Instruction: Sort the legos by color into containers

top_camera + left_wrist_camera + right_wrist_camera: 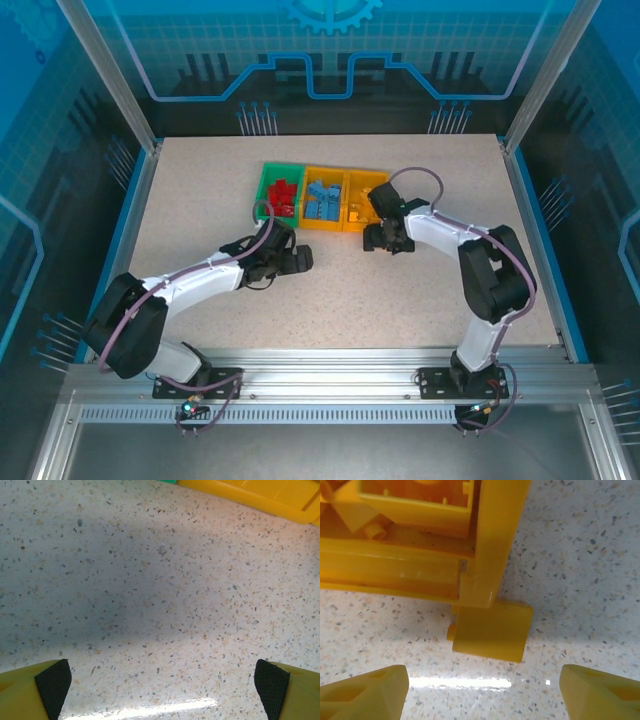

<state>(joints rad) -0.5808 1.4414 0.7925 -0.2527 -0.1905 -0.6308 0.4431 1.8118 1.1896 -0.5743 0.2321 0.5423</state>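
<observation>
We see the legos sorted into 3 bins [325, 169] joined in a row in the middle of the table [200, 200], toward the back. Red legos [285, 196] lie in the green bin [266, 172]. Blue legos [321, 199] lie in the middle bin [322, 227], which is yellow. The right bin [368, 174] is yellow too, and it holds yellow bits [355, 510].

1 yellow lego [490, 630] lies flat on the table, right at the near corner of the right bin. The right gripper [482, 692] hangs just in front of it. Its 2 yellow fingers are spread wide and hold nothing.

The left gripper [160, 690] is spread wide too, over bare table, near the front of the bins.

The table is pale with small dark specks, and it shines where the light hits. Blue strips [125, 230] run along its sides. Clear blue walls [60, 100] and grey metal posts [110, 75] stand around it.
</observation>
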